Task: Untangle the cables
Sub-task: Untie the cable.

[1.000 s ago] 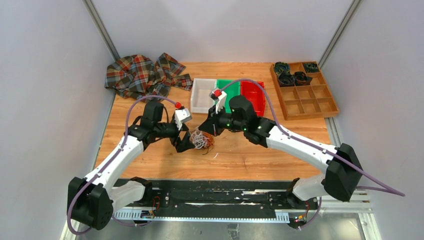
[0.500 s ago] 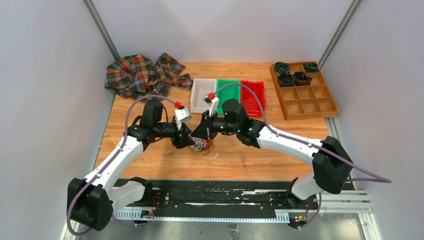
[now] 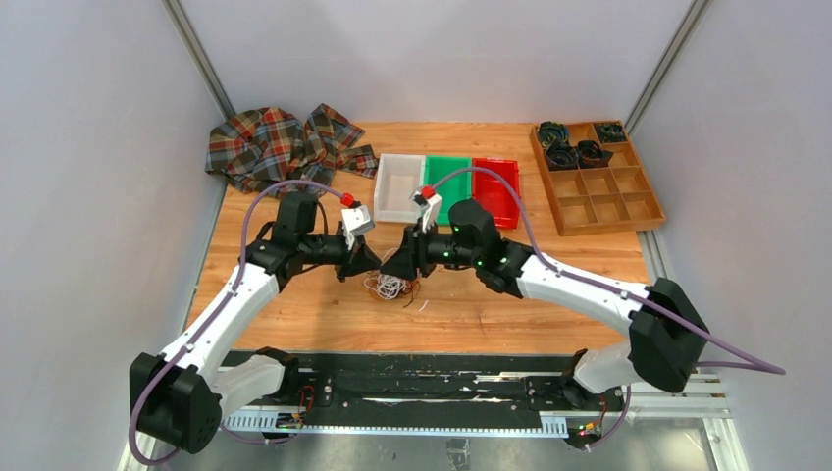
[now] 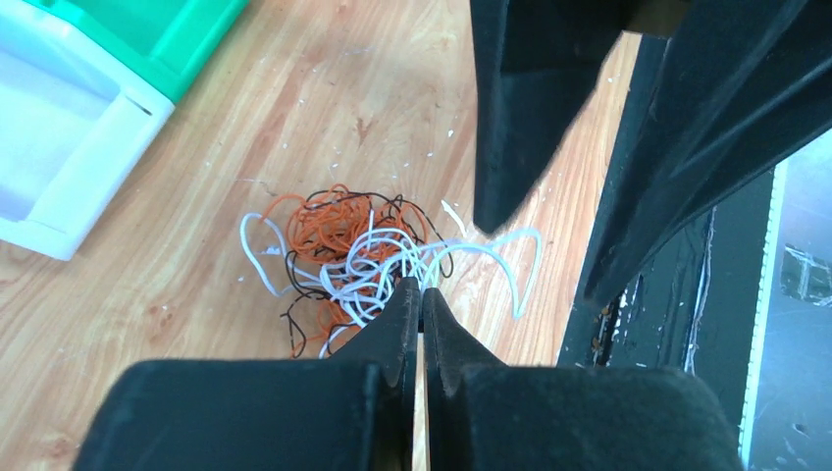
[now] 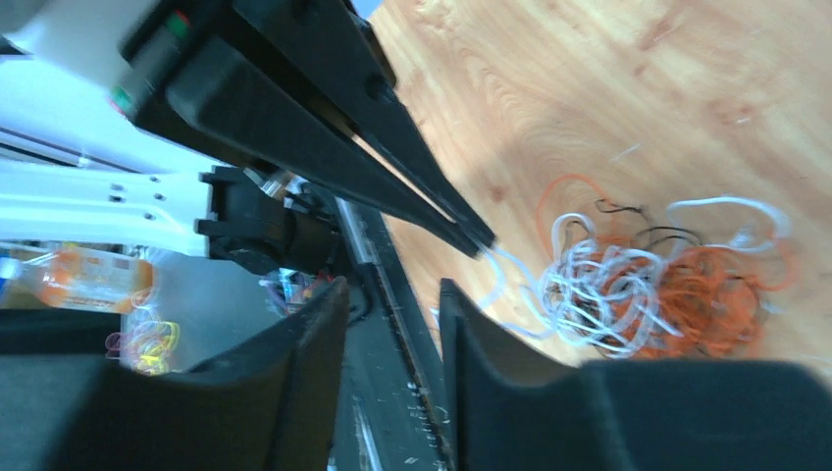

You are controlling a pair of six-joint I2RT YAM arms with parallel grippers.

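Note:
The cables point(image 3: 392, 287) are a small tangle of white, orange and black wires on the wooden table between the two arms. In the left wrist view the cables point(image 4: 353, 255) lie just beyond my left gripper point(image 4: 422, 290), which is shut on a few white strands at the tangle's near edge. My left gripper point(image 3: 376, 267) and right gripper point(image 3: 400, 267) nearly meet above the heap. In the right wrist view my right gripper point(image 5: 392, 299) stands open with nothing between its fingers, and the cables point(image 5: 638, 285) lie to its right. One of its fingers point(image 4: 520, 118) hangs over the tangle.
A plaid cloth point(image 3: 280, 147) lies at the back left. White point(image 3: 397, 186), green point(image 3: 446, 175) and red point(image 3: 502, 188) bins stand behind the grippers. A wooden compartment tray point(image 3: 613, 201) at the back right holds dark coiled rolls point(image 3: 574, 152).
My left gripper has closed on white strands of the tangle. My right gripper, shut a second ago, has opened, swung left, then eased back.

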